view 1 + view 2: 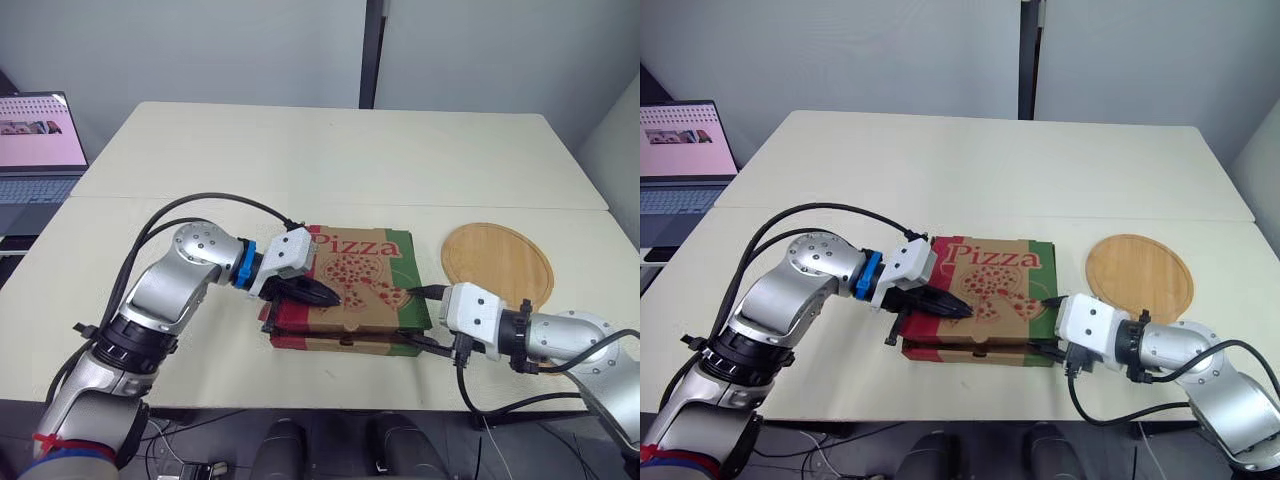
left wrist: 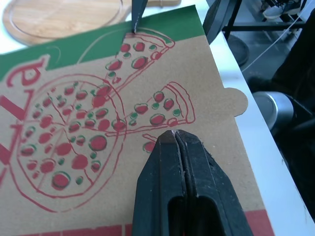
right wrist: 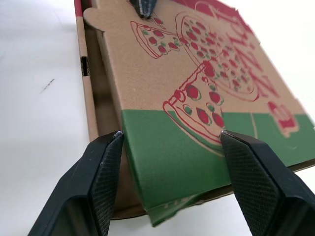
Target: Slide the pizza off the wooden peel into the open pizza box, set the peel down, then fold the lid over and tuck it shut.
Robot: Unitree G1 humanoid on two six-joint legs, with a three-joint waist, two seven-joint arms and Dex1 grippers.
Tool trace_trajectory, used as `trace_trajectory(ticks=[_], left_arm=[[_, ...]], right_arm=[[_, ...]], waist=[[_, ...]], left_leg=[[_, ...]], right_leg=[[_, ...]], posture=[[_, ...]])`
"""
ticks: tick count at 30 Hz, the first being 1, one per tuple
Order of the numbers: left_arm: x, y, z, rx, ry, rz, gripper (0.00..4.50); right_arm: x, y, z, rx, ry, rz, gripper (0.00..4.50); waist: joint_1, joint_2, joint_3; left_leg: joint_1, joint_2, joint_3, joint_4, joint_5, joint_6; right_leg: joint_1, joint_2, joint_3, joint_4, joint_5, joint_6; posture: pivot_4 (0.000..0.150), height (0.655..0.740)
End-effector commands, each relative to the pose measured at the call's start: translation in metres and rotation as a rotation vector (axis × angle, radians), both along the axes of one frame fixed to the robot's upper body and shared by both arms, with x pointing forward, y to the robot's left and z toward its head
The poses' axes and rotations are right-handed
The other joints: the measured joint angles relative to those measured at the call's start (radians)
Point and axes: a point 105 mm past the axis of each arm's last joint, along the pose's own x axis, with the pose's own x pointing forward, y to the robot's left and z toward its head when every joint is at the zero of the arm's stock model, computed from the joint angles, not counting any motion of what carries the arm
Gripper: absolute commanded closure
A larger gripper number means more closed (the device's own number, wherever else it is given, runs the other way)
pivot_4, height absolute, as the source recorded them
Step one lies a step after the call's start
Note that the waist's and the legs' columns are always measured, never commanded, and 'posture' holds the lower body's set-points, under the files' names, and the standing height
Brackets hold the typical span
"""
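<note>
The pizza box (image 1: 372, 262) lies near the table's front edge with its printed lid (image 2: 88, 113) folded down over it. A rounded lid tab (image 2: 236, 101) juts past the front edge. My left gripper (image 1: 335, 297) is shut, and its tips (image 2: 174, 133) rest on the lid near the front. At the box's front right corner my right gripper (image 1: 420, 318) is open, its fingers (image 3: 103, 167) straddling the green corner of the lid (image 3: 172, 147), which sits slightly raised above the box wall. The round wooden peel (image 1: 497, 262) lies flat on the table to the right of the box.
An open laptop (image 1: 35, 150) stands off the table's left side. The table (image 1: 330, 150) is bare behind the box, with a seam running across it. Its front edge is just below the box.
</note>
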Motion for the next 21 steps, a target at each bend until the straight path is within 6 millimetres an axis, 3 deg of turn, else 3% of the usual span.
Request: trace_trajectory(ticks=[1,6,12,18,21], left_arm=[[-0.003,0.004,-0.007,0.032,-0.002,0.002,4.5],[0.0,0.007,-0.011,0.041,-0.009,0.025,4.5],[0.002,0.007,-0.011,0.033,-0.014,0.045,4.5],[0.002,0.006,-0.011,0.029,-0.015,0.048,4.5],[0.002,0.005,-0.01,0.027,-0.016,0.05,4.5]], right_arm=[[-0.002,0.001,0.005,0.01,-0.02,-0.012,1.14],[-0.006,-0.006,0.013,0.082,0.016,-0.051,1.14],[-0.018,-0.039,0.018,0.131,0.15,-0.131,1.14],[0.003,-0.055,0.004,0.109,0.141,-0.229,1.14],[0.009,-0.052,-0.012,0.082,0.146,-0.215,1.82]], waist=[[0.0,0.0,0.0],[0.0,0.0,-0.001],[0.002,0.0,-0.001],[-0.001,0.0,-0.002],[0.0,0.0,-0.002]], left_leg=[[0.0,0.0,0.0,0.0,0.0,0.0],[0.0,0.0,0.0,0.0,0.0,0.0],[0.0,0.0,0.0,0.0,0.0,0.0],[0.002,0.0,0.001,0.0,0.0,0.0],[0.002,0.0,0.001,0.001,0.0,0.0]], right_leg=[[0.0,0.0,0.0,0.0,0.0,0.0],[0.0,0.0,0.0,0.0,0.0,0.0],[0.001,0.0,0.0,0.0,0.0,0.0],[0.001,0.0,0.001,0.002,0.0,0.0],[0.001,0.0,0.001,0.003,0.0,0.0]], posture=[[0.15,0.7316],[0.15,0.7316],[0.15,0.7316],[0.15,0.7316],[0.15,0.7316]])
